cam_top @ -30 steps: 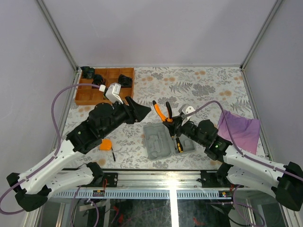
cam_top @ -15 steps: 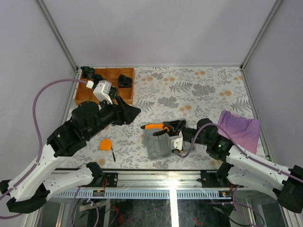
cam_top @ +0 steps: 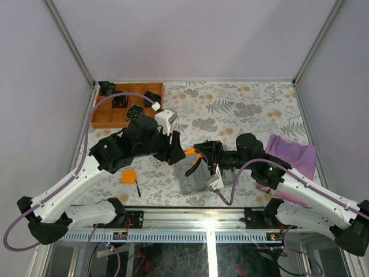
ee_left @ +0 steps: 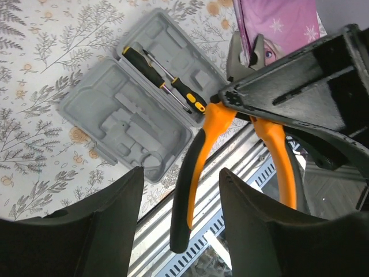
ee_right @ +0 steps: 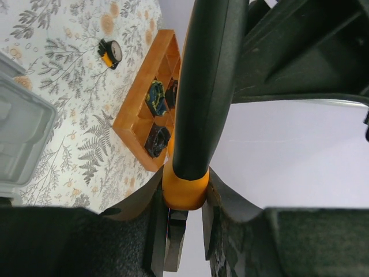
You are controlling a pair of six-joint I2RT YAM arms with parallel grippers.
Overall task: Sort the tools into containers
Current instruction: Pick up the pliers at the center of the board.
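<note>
The orange-and-black pliers (cam_top: pixel 192 159) hang above the open grey case (cam_top: pixel 192 181). My right gripper (cam_top: pixel 206 154) is shut on them near their head (ee_right: pixel 184 193). Their handles point toward my left gripper (cam_top: pixel 177 153). In the left wrist view the left gripper (ee_left: pixel 180 187) is open, and the tip of one pliers handle (ee_left: pixel 190 190) lies between its fingers without touching them. A black-and-orange screwdriver (ee_left: pixel 164 81) lies in the case (ee_left: pixel 124 124). The orange tape measure (cam_top: pixel 128 176) and the thin black key (cam_top: pixel 138 189) lie on the table left of the case.
A wooden compartment tray (cam_top: pixel 109 118) holding several black parts stands at the back left. A purple cloth (cam_top: pixel 294 158) lies at the right. The table's near edge with its metal rail (cam_top: pixel 207 216) runs just below the case.
My left arm moved a little down and sideways, its fingers now around a pliers handle. My right gripper turned the pliers sideways and tilted their handles toward the left.
</note>
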